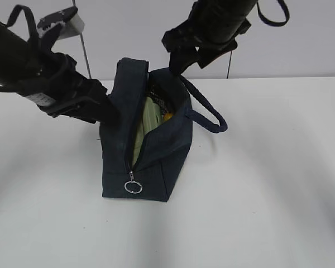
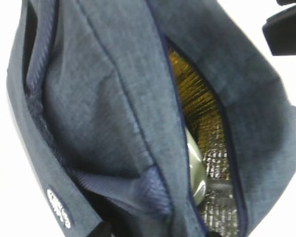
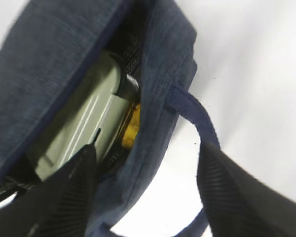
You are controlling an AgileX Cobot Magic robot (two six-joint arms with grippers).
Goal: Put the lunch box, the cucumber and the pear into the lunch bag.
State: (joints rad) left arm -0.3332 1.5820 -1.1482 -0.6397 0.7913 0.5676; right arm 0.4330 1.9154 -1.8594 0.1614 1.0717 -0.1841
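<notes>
The navy lunch bag (image 1: 156, 151) stands mid-table with its zipper partly undone and the ring pull (image 1: 133, 187) hanging at the near end. Inside lie the lunch box, showing its sage-green lid (image 3: 84, 128), and beside it a yellow patch of the pear (image 3: 132, 126). I cannot make out the cucumber for certain. My left gripper (image 1: 110, 114) is moving beside the bag's left side. Its tips (image 2: 155, 233) sit apart at the frame's bottom edge, with loose bag fabric between them. My right gripper (image 3: 149, 148) hovers open over the bag's far right rim, near the handle (image 3: 197, 118).
A white table (image 1: 268, 184) surrounds the bag on all sides. The padded loop handle (image 1: 212, 120) sticks out to the bag's right. A thin pole (image 1: 85, 50) stands behind the left arm against the pale wall.
</notes>
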